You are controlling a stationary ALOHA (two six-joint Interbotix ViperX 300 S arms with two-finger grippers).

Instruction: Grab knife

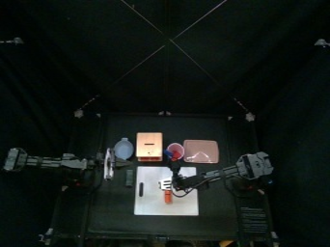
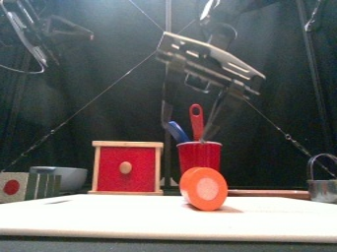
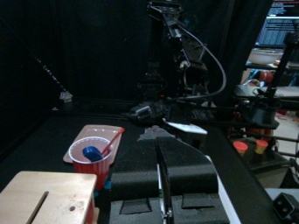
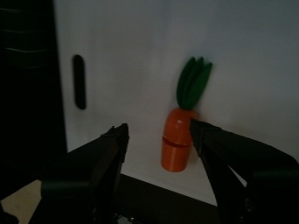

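A red cup [image 1: 175, 150] stands behind the white cutting board [image 1: 152, 203]. In the front view the cup [image 2: 199, 157] holds a red-handled utensil [image 2: 196, 118] and a blue-handled one [image 2: 175, 131]; their blades are hidden, so I cannot tell which is the knife. A toy carrot [image 1: 168, 196] lies on the board. My right gripper [image 1: 173, 182] hangs open over the board, its jaws either side of the carrot [image 4: 179, 131] in the right wrist view [image 4: 158, 129]. My left gripper [image 3: 162, 147] is shut and empty, left of the board [image 1: 114, 169].
A wooden box with a red front [image 2: 128, 167] stands left of the cup. A grey bowl [image 2: 59, 179] is further left, a metal pot [image 2: 322, 182] at the far right. A pinkish tray [image 1: 203, 150] lies behind the board's right side.
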